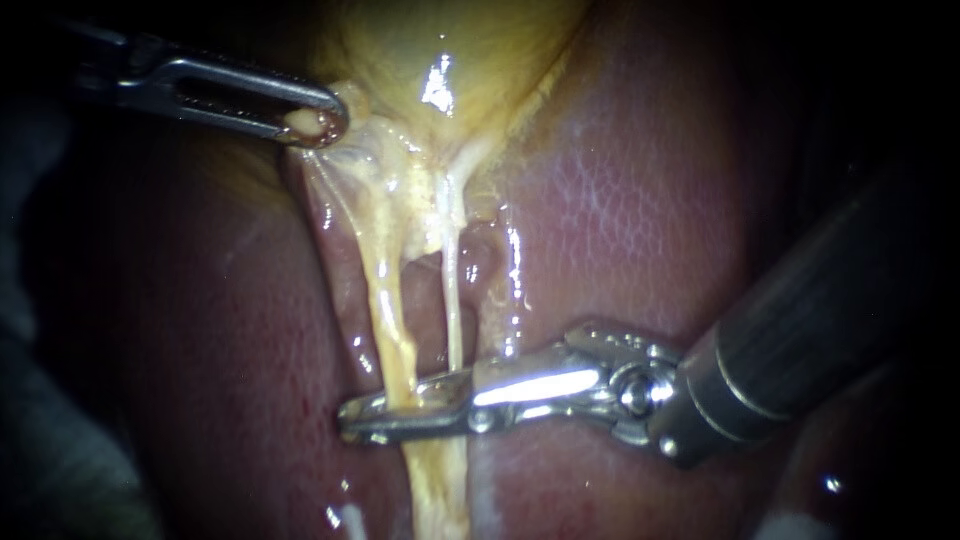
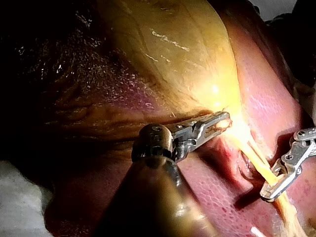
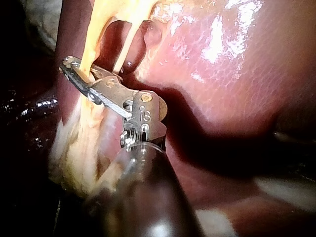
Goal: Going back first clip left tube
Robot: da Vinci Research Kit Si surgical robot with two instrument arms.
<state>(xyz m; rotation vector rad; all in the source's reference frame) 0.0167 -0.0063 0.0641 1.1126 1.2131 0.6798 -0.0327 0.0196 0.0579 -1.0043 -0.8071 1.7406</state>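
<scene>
Liver (image 1: 640,200) fills most of the scene, wet and dark red, with the yellow gallbladder (image 1: 450,50) at the far end. From the gallbladder's neck two tubes run toward the near side. The left tube (image 1: 385,310) is the thicker and yellower. The right tube (image 1: 452,290) is a thin pale strand just beside it.

The left instrument (image 1: 322,124) comes in from the far left. Its hand is clamped on a fold of pale tissue at the left edge of the gallbladder's neck, and a web of tissue is stretched taut from there down to the tubes.

The right instrument (image 1: 395,405) comes in from the right and lies low across the liver, on the near side and well apart from the left one. Its hand reaches leftward with the two jaws closed on the left tube. The left tube passes between them and shows again on the near side of the lower jaw. The right tube runs down to the upper jaw, closer to the hinge. I cannot tell whether a clip sits on the left tube where the metal covers it.
</scene>
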